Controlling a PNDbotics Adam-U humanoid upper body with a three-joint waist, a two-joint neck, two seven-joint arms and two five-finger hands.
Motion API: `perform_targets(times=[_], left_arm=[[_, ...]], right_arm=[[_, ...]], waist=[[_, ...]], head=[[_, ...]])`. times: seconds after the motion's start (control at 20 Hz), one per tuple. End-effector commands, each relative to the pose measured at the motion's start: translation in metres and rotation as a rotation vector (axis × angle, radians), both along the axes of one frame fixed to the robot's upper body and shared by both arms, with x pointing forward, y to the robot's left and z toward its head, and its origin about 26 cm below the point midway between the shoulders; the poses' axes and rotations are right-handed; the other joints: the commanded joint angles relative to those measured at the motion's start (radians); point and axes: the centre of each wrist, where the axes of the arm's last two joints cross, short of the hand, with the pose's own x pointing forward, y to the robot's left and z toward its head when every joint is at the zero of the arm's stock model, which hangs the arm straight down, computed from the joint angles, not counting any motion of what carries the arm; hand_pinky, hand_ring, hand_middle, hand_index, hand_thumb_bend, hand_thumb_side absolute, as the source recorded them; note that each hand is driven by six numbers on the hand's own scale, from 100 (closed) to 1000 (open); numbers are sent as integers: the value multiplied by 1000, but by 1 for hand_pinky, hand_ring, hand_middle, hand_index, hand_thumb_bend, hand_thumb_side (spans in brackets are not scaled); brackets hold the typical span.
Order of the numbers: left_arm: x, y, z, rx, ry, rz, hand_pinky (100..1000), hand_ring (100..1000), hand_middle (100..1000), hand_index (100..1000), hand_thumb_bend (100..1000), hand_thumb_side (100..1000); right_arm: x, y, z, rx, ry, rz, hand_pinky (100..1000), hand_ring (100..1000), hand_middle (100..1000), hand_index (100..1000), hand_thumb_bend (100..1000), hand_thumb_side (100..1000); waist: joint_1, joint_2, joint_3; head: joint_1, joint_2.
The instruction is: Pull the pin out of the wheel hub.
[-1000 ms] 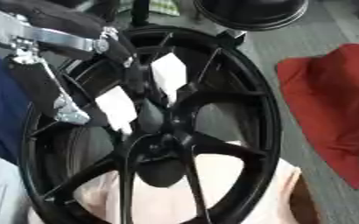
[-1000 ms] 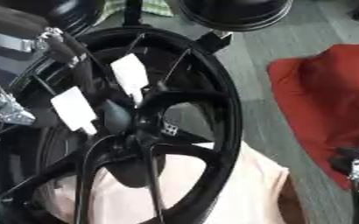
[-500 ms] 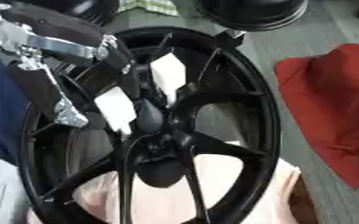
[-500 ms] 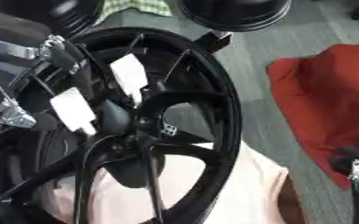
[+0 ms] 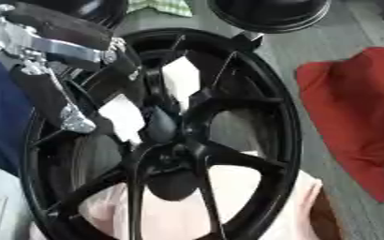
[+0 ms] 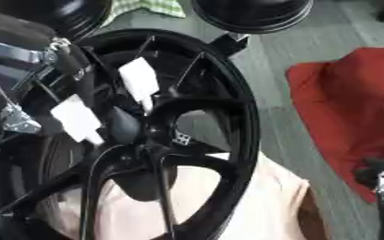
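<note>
A black spoked wheel (image 5: 265, 112) lies tilted and fills the middle of both views. At its hub (image 5: 175, 152) a dark rounded pin (image 5: 160, 125) sticks up. My left hand (image 5: 105, 89) comes in from the upper left. Two white blocks with narrow stems stand on either side of the pin, and the hand's dark fingers are by the left one. Only a small part of my right hand (image 6: 381, 178) shows, at the lower right edge of the right eye view, well away from the wheel; its fingers are hidden.
A pale pink cloth (image 5: 253, 206) lies under the wheel's near side. A red cloth (image 5: 359, 117) covers the grey floor on the right. Another dark round rim (image 5: 269, 14) stands behind the wheel, with a green checked cloth (image 5: 158, 5) at the top.
</note>
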Motion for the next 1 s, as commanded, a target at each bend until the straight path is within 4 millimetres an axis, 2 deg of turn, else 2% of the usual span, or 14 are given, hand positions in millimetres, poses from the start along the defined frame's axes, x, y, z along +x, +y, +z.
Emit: perform_targets(times=[0.05,0.25,0.3,0.5,0.75,0.8,1.0], left_arm=[[-1,4,7,1,-25,11,752,674,604,719,283,100],[0,3,6,3,-24,7,752,676,608,723,295,100],[0,3,5,5,-23,7,760,700,642,750,332,100],[0,3,4,9,-19,9,768,721,684,794,389,136],[0,4,4,11,-24,14,769,721,685,795,391,138],[0,4,4,11,-25,16,767,718,675,795,414,166],[2,4,4,14,-36,30,758,697,641,779,390,147]], right_arm=[[-1,2,6,-10,-21,0,678,639,485,672,100,885],[-1,2,6,-8,-20,-2,678,639,484,673,100,885],[-1,2,6,-8,-20,-2,678,639,484,672,100,886],[-1,2,6,-8,-19,-3,678,638,483,672,100,887],[-1,2,6,-7,-19,-3,678,638,483,672,100,887],[-1,2,6,-7,-19,-2,678,637,483,672,100,886],[-1,2,6,-8,-20,-1,678,637,483,672,100,886]], waist=[[-5,-12,0],[-4,-11,-1],[-4,-11,-1],[-3,-10,-1],[-3,-10,0],[-3,-9,0],[-5,-9,1]], head=[[2,-11],[2,-10],[2,-10],[2,-8],[3,-8],[3,-8],[4,-12]])
